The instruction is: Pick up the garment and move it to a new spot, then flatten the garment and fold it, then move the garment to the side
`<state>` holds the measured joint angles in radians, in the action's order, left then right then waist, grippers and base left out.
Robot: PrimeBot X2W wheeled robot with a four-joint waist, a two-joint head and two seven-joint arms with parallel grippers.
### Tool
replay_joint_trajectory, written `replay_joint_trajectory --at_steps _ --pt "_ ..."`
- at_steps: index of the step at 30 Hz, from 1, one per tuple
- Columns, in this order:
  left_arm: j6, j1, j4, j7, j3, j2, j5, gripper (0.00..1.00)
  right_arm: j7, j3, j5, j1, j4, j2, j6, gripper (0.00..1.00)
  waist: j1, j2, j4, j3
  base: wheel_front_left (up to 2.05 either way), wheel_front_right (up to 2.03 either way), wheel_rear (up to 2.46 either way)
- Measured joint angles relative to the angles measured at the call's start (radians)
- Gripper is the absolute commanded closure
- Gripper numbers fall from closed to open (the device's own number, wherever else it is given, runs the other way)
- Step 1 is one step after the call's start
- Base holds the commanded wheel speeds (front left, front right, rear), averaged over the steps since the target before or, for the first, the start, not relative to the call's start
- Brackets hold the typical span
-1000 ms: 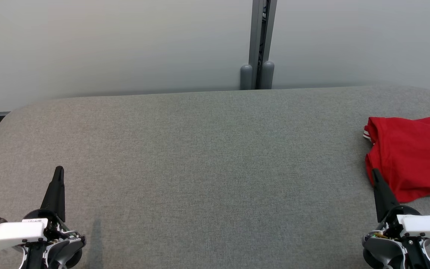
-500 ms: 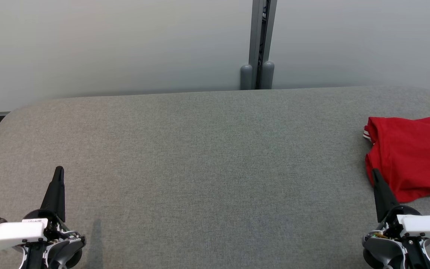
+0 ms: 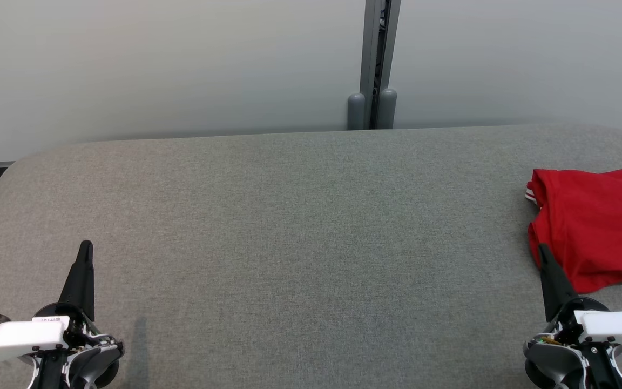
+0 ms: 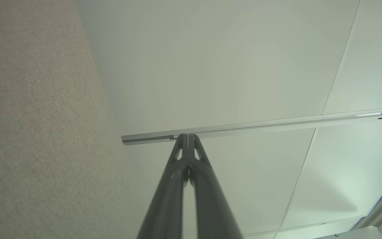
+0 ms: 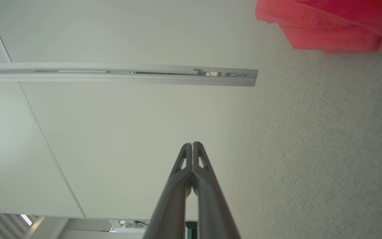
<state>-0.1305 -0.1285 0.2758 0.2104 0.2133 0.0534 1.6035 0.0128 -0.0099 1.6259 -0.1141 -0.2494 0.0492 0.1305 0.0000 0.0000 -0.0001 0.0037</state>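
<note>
Grey fabric table [image 3: 311, 227] | pale wall [image 3: 154, 65] behind | red garment [image 3: 597, 227] far right | left tool [image 3: 85, 246], right tool [image 3: 542, 249] closed, empty

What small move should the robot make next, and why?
Probably none, just keep both tools still: the red garment lies folded at the right side of the grey table, beyond the shut, empty right tool, while the left tool is far.

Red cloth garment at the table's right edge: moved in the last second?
No. The red cloth garment lies where it was, judged against the grey wall post.
</note>
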Motion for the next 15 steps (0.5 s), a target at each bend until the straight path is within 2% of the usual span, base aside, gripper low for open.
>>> replay_joint_trajectory --at_steps 15 --pt "0.0 0.0 0.0 0.0 0.002 -0.001 0.0 1.0 0.0 0.0 0.0 0.0 0.0 0.0 0.0 1.0 0.0 0.0 0.0 0.0 0.0 0.0 0.0"
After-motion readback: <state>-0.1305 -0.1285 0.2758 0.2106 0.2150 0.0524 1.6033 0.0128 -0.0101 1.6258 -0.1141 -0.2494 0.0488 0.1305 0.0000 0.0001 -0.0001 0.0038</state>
